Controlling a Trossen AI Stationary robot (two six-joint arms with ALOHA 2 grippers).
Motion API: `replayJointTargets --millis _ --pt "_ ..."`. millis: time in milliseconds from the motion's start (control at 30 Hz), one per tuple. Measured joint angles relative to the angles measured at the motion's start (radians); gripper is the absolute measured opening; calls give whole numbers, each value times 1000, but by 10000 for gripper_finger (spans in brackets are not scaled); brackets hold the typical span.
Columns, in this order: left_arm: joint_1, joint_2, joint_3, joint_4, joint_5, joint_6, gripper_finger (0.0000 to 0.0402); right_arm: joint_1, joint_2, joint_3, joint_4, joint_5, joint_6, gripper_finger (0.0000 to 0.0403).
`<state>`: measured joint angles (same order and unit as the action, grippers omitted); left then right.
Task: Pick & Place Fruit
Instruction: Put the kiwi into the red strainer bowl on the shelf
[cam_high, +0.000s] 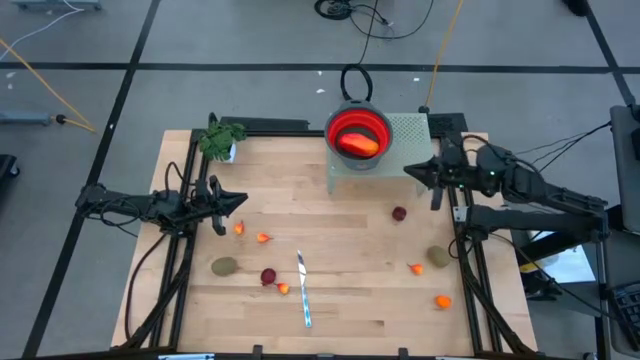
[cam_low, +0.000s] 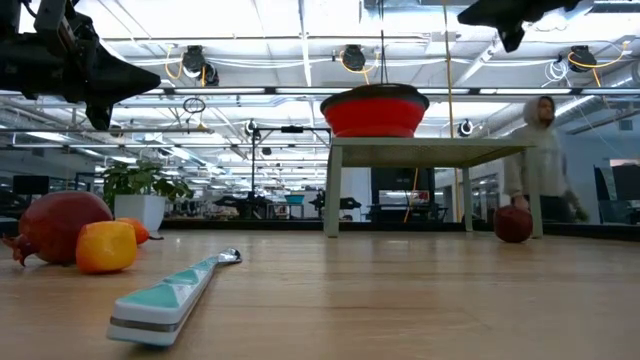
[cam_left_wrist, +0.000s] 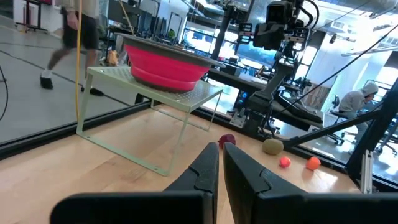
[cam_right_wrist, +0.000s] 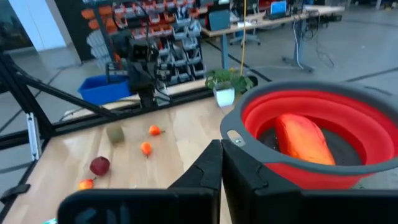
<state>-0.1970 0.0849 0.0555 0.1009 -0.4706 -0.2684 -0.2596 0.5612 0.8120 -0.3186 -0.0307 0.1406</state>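
One longer orange-red piece (cam_high: 358, 144) already lies in the red bowl (cam_high: 360, 128). The other fruit remains scattered across the worktop (cam_high: 340, 300) below it. The right gripper (cam_high: 413, 170), fingers together and empty, hovers beside the bowl; the left gripper (cam_high: 238, 203), likewise closed, waits well away.

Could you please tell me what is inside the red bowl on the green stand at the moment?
One longer orange-red fruit piece lies inside the red bowl, on its dark floor. The near rim hides part of the floor, so anything small there cannot be seen.
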Motion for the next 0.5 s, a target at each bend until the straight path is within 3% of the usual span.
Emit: replayJointTargets --millis 500 --pt "0 0 0 0 0 3 24 0 -209 -143 0 3 5 0"
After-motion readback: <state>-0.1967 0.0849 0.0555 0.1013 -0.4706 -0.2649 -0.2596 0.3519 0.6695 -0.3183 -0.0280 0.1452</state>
